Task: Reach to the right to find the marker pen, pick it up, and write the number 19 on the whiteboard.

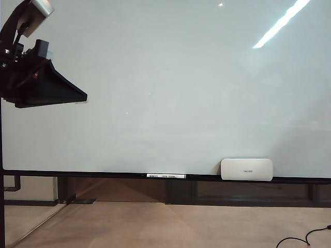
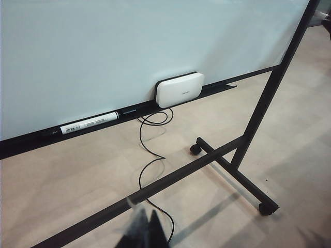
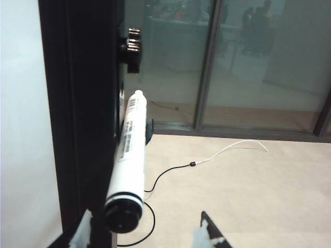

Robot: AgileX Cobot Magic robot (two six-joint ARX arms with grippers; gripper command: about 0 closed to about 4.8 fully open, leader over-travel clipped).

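marker pen (image 3: 128, 160) between open right gripper (image 3: 147, 232)

Board face (image 1: 170, 93) wide and bare ahead of me. Bottom rail (image 1: 103, 174) carries a marker (image 1: 165, 176) and eraser (image 1: 246, 169), gap between them. My right gripper (image 3: 150, 230), jaws wide, faces a marker pen (image 3: 129, 155) beside the dark frame post (image 3: 77, 103); floor beyond lies free apart from cable (image 3: 207, 157).

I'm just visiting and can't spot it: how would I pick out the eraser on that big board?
Find the whiteboard that fills the exterior view, then follow the dark bottom rail towards the right. The eraser stands on that rail against the board. It is a white rounded-rectangle block, far bulkier than the slim white marker pen lying flat on the rail to its left.
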